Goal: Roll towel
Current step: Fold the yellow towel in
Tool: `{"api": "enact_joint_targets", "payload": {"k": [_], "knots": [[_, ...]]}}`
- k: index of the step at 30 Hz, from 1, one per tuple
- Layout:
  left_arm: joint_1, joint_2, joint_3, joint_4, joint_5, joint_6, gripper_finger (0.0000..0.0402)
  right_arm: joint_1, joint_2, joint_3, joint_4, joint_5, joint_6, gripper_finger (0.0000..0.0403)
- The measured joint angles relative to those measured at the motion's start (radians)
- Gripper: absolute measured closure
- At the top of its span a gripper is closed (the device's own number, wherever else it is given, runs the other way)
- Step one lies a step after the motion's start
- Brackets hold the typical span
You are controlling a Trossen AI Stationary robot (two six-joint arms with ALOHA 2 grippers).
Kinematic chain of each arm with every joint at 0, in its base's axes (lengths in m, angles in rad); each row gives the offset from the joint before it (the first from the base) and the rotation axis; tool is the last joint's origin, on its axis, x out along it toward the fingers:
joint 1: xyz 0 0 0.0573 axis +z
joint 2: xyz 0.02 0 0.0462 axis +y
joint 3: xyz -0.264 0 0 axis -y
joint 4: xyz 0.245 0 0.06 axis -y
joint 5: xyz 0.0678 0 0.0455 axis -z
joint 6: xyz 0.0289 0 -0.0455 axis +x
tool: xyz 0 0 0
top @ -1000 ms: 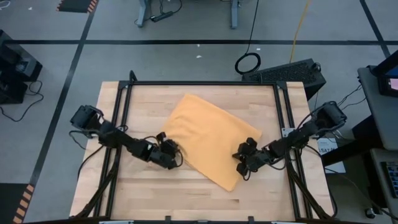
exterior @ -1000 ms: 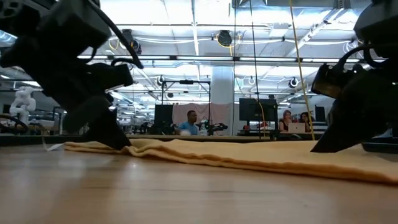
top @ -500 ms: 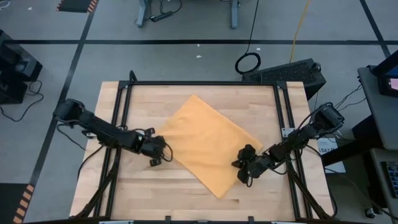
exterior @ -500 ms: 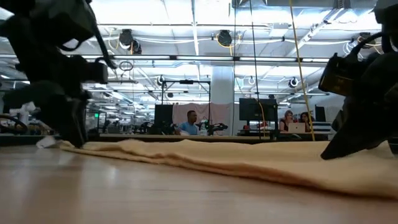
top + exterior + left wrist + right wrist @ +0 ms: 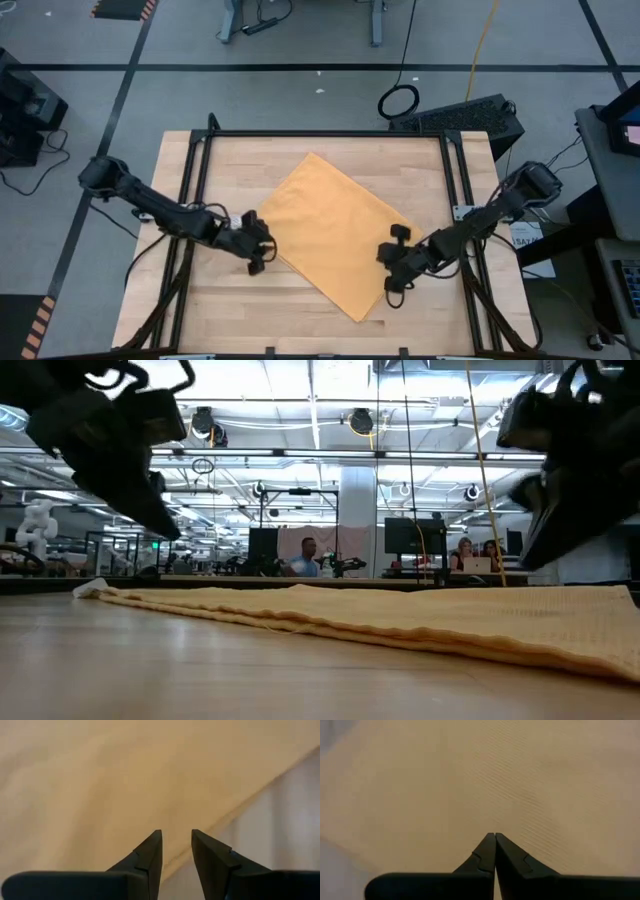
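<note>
A wooden table (image 5: 200,300) carries the towel (image 5: 330,235), spread flat and skewed across its middle. The left gripper (image 5: 262,250), fingers slightly parted and empty, hovers at the towel's left edge; the right gripper (image 5: 388,262), fingers pressed together, hovers above its right edge.
</note>
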Motion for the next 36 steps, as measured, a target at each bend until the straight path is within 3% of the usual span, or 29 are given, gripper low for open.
{"api": "enact_joint_targets", "payload": {"k": [5, 12, 21, 26, 32, 36], "knots": [[-0.044, 0.052, -0.002, 0.187, -0.046, 0.049, 0.029, 0.0, -0.097, 0.095, -0.507, 0.001, -0.038, 0.0399], [-0.058, 0.184, 0.003, 0.445, -0.076, 0.147, 0.029, 0.022, -0.145, 0.091, -0.739, -0.075, -0.087, 0.0345], [-0.058, 0.269, 0.002, 0.603, -0.141, 0.217, 0.029, 0.021, -0.13, 0.02, -0.723, -0.157, -0.126, 0.0259], [-0.058, 0.287, 0.002, 0.674, -0.164, 0.263, 0.029, 0.021, -0.13, 0.02, -0.684, -0.156, -0.045, 0.0255], [-0.058, 0.287, 0.002, 0.682, -0.186, 0.278, 0.029, 0.022, -0.072, 0.019, -0.629, -0.149, -0.087, 0.0253], [-0.062, 0.287, 0.002, 0.681, -0.186, 0.271, 0.029, 0.029, -0.011, 0.019, -0.609, -0.077, -0.094, 0.0253]]}}
